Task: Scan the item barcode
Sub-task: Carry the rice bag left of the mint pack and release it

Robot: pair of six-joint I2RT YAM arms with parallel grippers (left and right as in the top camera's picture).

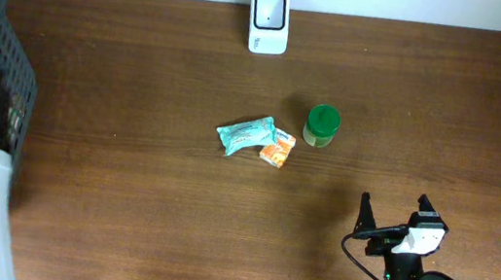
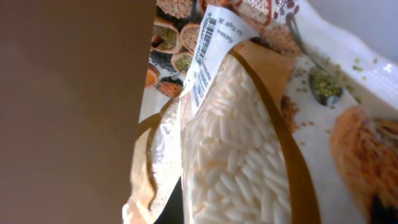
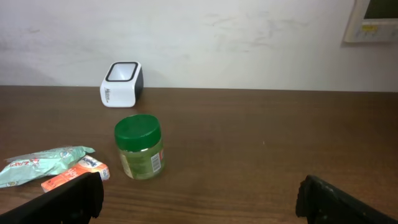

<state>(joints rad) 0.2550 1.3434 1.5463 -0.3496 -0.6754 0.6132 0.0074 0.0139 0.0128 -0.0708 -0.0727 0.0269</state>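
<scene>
Left jaws closed, right jaws wide apart; white barcode label [image 2: 209, 57] on rice bag [image 2: 239, 158], print illegible.

Overhead: I see even diffuse light, faint shadows on table [image 1: 131, 153]; left arm at left edge blurred. Left wrist: rice bag [image 2: 236, 155] too close, soft; top-right corner washed out, perhaps glare. Right wrist: sharp, muted.

overhead: straight down on brown wooden table [image 1: 125, 191] | right wrist: low, faces white wall [image 3: 217, 37], shares green-lidded jar [image 3: 139, 148], white box scanner [image 3: 122, 84] | left wrist: close against clear rice bag [image 2: 236, 162]
</scene>
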